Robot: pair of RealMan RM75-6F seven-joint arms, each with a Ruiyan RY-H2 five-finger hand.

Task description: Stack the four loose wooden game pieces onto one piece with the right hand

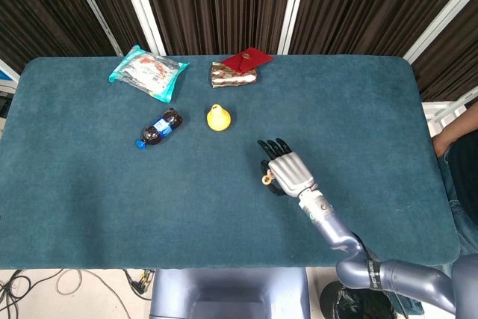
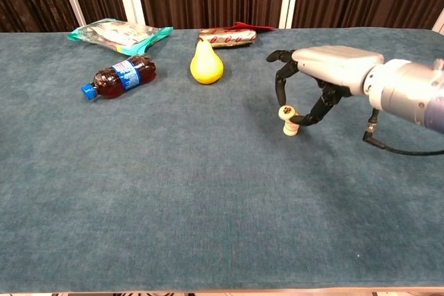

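My right hand hovers over the blue table, right of centre. Its thumb and a finger pinch a small round wooden game piece. In the chest view that piece sits tilted on top of another pale wooden piece standing on the cloth. The other fingers arch above them. The palm hides any further pieces from the head view. The left hand appears in neither view.
A yellow pear stands behind and left of the hand. A small cola bottle lies further left. A teal snack bag and a brown-red packet lie at the far edge.
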